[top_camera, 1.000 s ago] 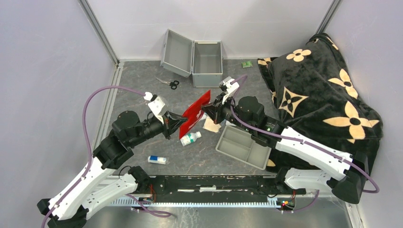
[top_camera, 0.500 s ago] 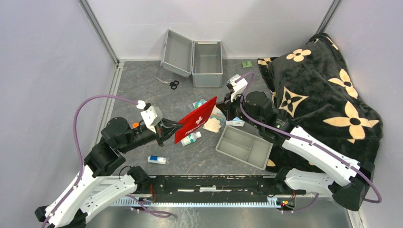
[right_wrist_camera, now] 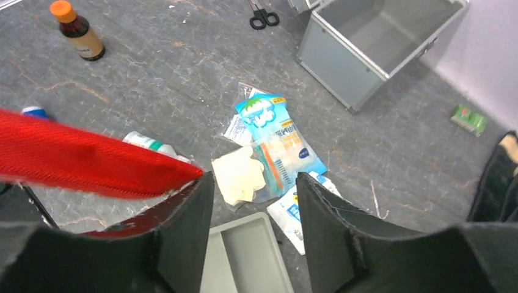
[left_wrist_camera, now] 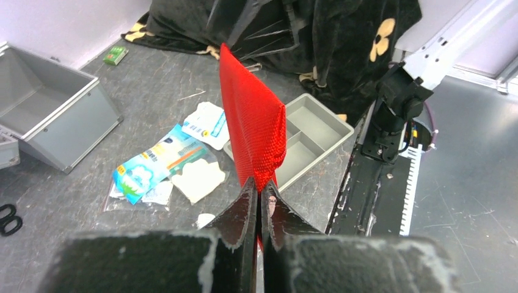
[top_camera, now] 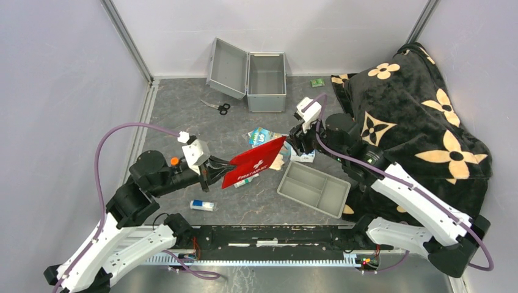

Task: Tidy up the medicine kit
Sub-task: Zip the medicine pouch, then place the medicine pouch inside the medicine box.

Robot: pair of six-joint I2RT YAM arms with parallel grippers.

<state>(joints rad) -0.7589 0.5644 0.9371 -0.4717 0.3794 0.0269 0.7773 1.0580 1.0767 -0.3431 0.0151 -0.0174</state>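
The medicine kit (top_camera: pixel 266 81) stands open at the back of the table, its lid swung to the left and its inside bare (right_wrist_camera: pixel 379 43). My left gripper (top_camera: pixel 215 169) is shut on one edge of the red first-aid pouch (top_camera: pixel 253 162) and holds it above the table. From the left wrist the pouch (left_wrist_camera: pixel 253 122) rises edge-on out of the shut jaws (left_wrist_camera: pixel 261 186). My right gripper (top_camera: pixel 297 141) is open at the pouch's far corner. Nothing lies between its fingers (right_wrist_camera: pixel 253 195); the pouch's tip (right_wrist_camera: pixel 85 162) sits just outside the left one.
A blue packet (right_wrist_camera: pixel 281 137), a cream pad (right_wrist_camera: pixel 238 177) and a white sachet (right_wrist_camera: pixel 293 210) lie under the right gripper. A grey divided tray (top_camera: pixel 314 188), scissors (top_camera: pixel 217 107), a brown bottle (right_wrist_camera: pixel 76 30), a white bottle (right_wrist_camera: pixel 146 143), a small tube (top_camera: pixel 202 205), a green box (top_camera: pixel 316 82) and a black blanket (top_camera: pixel 415 116) surround them.
My right gripper has let go of the pouch's corner and drawn back to the right. The left gripper has pulled the pouch back, tilting it flatter and uncovering the packets.
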